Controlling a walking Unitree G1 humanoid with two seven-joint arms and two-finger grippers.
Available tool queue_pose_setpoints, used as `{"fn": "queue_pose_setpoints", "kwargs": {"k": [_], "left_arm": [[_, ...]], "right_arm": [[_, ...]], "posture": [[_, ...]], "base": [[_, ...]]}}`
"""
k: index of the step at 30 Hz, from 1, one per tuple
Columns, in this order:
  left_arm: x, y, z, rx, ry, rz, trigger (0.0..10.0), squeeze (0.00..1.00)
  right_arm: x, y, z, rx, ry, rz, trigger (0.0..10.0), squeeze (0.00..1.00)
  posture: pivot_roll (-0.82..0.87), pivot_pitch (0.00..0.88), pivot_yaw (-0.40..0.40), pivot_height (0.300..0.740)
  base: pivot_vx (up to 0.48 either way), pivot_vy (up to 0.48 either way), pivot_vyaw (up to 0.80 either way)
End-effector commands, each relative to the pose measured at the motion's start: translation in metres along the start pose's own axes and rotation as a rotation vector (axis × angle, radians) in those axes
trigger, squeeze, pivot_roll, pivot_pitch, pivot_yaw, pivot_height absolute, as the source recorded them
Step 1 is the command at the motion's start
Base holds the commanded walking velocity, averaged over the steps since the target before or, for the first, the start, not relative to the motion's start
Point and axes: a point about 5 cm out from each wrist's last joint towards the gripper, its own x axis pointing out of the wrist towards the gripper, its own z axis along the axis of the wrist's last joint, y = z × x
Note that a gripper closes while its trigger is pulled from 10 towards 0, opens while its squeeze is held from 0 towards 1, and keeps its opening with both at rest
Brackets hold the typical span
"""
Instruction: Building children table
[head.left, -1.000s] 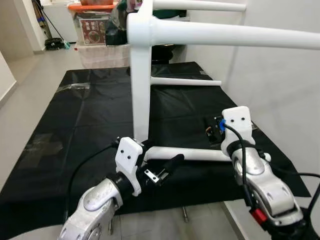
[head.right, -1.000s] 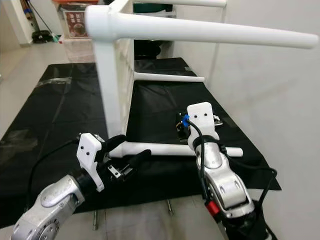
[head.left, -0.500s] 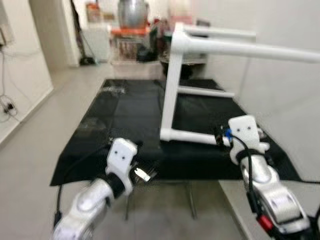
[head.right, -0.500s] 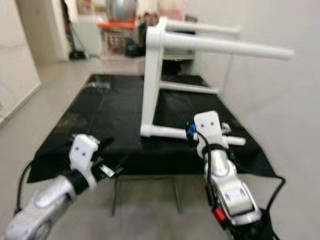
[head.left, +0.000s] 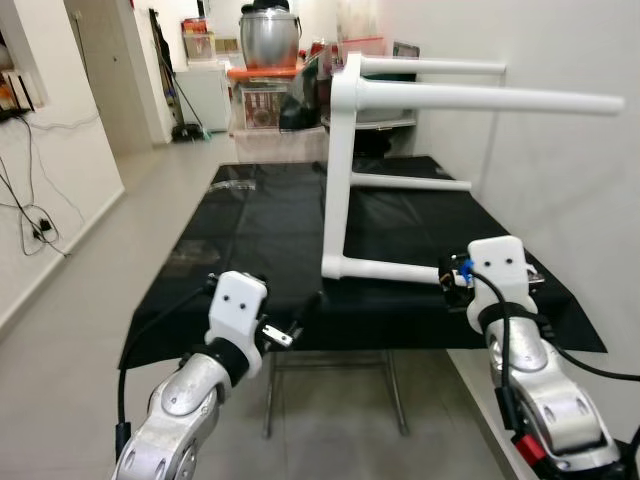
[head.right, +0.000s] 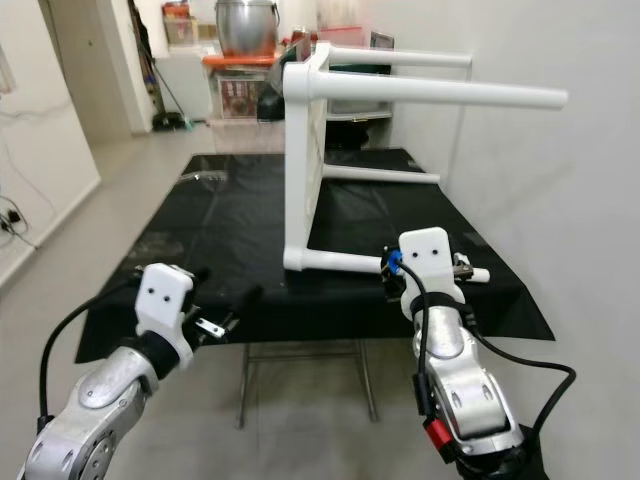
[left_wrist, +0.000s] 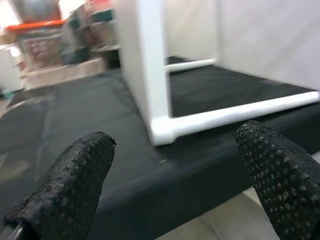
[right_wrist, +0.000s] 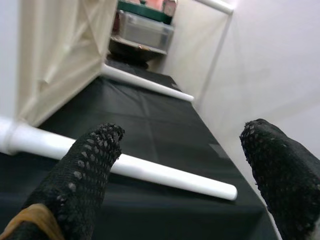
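The white children's table (head.left: 336, 170) lies on its side on a black-covered work table (head.left: 250, 215), its legs pointing right. One lower leg (head.left: 385, 269) rests along the cloth near the front edge. An upper leg (head.left: 480, 98) juts out in the air. My left gripper (left_wrist: 175, 175) is open with nothing in it and hovers in front of the work table's front edge, facing the table's corner (left_wrist: 162, 131). My right gripper (right_wrist: 182, 165) is open too, held just short of the lower leg's free end (right_wrist: 227, 190).
A white wall (head.left: 560, 150) runs close along the right side. A steel pot (head.left: 268, 22) and storage boxes (head.left: 262, 105) stand beyond the far end. Metal folding legs (head.left: 330, 385) show under the work table. Grey floor (head.left: 120, 260) lies to the left.
The whole view has pulled back from the work table. My left gripper, earlier beside the lower leg, now hangs in front of the table edge. The right gripper is still close to the leg.
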Motion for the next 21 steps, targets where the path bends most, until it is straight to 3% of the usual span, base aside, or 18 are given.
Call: {"fn": "queue_pose_setpoints", "kwargs": {"k": [1, 7, 17, 21], "left_arm": [[-0.001, 0.009, -0.007, 0.026, 0.023, 0.071, 10.0, 0.00], [0.002, 0.012, -0.006, 0.013, 0.010, 0.096, 10.0, 0.00], [0.005, 0.011, -0.005, 0.008, -0.010, 0.110, 10.0, 0.00], [0.005, 0.013, -0.003, -0.022, -0.034, 0.126, 10.0, 0.00]], "right_arm": [[0.001, 0.009, 0.002, -0.041, -0.030, 0.019, 10.0, 0.00], [0.003, 0.015, 0.005, -0.013, -0.046, 0.044, 10.0, 0.00], [0.006, 0.014, 0.010, -0.053, -0.095, 0.030, 10.0, 0.00], [0.008, 0.008, 0.012, -0.056, -0.121, 0.025, 10.0, 0.00]], "posture": [[0.01, 0.000, -0.030, 0.740], [0.01, 0.000, -0.035, 0.740], [0.01, 0.000, -0.036, 0.740], [0.01, 0.000, -0.036, 0.740]], "base": [[0.000, -0.341, 0.00], [0.000, -0.461, 0.00], [0.000, -0.472, 0.00], [0.000, 0.000, 0.00]]}}
